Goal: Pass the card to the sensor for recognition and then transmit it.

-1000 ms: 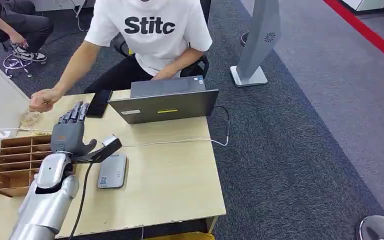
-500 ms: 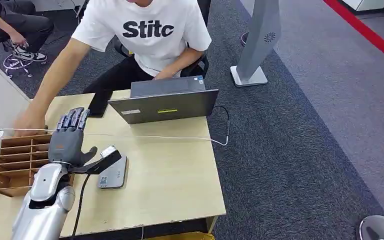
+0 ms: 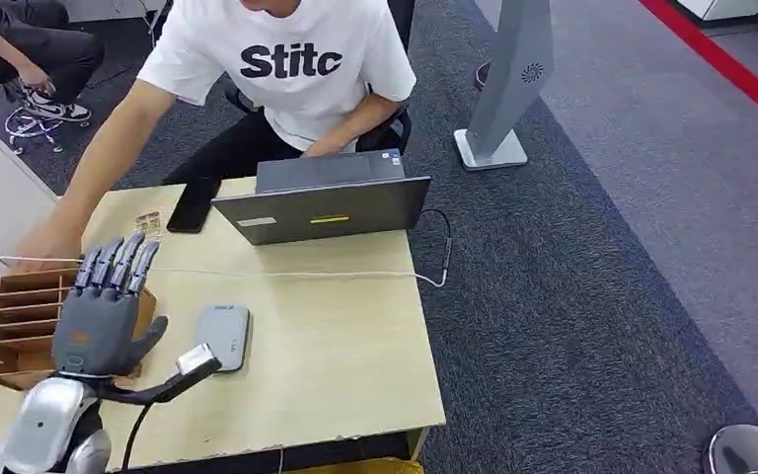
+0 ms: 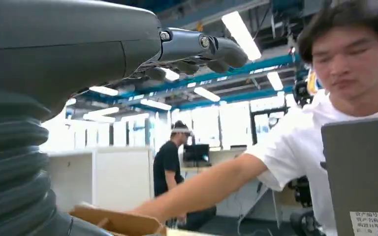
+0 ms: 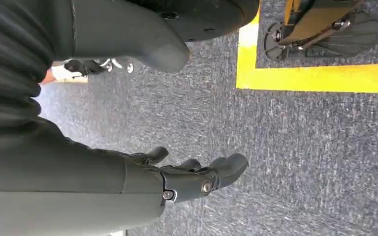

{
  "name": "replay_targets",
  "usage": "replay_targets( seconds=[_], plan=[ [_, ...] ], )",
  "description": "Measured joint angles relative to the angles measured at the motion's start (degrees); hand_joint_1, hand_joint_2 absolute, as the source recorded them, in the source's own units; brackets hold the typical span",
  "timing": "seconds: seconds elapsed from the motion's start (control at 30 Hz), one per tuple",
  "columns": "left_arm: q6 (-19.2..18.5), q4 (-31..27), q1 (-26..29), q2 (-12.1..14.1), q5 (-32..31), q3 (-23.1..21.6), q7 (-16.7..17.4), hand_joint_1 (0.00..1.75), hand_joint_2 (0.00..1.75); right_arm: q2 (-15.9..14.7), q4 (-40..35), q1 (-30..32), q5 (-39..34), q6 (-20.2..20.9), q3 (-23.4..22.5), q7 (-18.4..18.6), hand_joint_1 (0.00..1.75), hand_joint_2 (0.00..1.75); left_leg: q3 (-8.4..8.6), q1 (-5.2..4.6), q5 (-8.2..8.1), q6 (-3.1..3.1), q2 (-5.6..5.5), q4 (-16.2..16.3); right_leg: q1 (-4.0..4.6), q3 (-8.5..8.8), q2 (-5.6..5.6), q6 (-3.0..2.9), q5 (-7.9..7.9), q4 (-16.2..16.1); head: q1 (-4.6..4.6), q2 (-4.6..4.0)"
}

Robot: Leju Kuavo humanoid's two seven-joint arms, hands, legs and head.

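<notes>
My worry is a collision: my left hand [image 3: 99, 316] hovers flat above the wooden rack [image 3: 20, 326] while a person's hand [image 3: 44, 242] reaches in just beside it, so any sweep toward the sensor [image 3: 223, 337] on the surface [image 3: 336, 346] could strike them. Its fingers [image 3: 113, 262] are spread and hold nothing. My right hand [image 5: 197, 179] hangs loosely uncurled, empty, over carpet. I cannot tell where the card is.

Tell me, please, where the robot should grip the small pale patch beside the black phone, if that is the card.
Probably its near edge, approached from the robot's side by the left hand. The patch, which may or may not be the card, lies flat on the table, with the phone close on its right, so a thumb-and-finger pinch suits.
</notes>
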Motion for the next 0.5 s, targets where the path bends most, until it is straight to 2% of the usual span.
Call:
replay_targets(
  seconds=[0.1,0.3,0.5],
  plan=[
    [0.15,-3.76,2.86,2.02,-0.74,-0.15,0.48,0.00,1.75,0.00,-0.02,0.02,-0.11,0.00,-0.20,0.00,0.00,1.75,0.00,0.00,0.00,0.00,-0.03,0.00,0.00,0.01,-0.04,0.00,-0.01,0.00,0.00,0.00],
    [0.83,-8.50,5.98,4.35,-1.99,-0.33,1.53,0.00,1.75,0.15,-0.02,0.06,-0.35,0.00,-0.94,0.15,0.00,1.75,0.02,0.00,0.03,-0.01,-0.01,0.00,0.00,0.04,-0.02,-0.02,0.05,0.02,-0.02,0.00],
    [0.68,-9.04,6.41,4.65,-2.21,-0.33,1.92,0.00,1.75,0.15,-0.02,0.07,-0.52,0.00,-1.01,0.11,0.00,1.75,0.02,0.00,0.03,-0.01,-0.01,0.00,0.00,0.04,-0.01,-0.02,0.05,0.02,0.00,0.00]
  ],
)
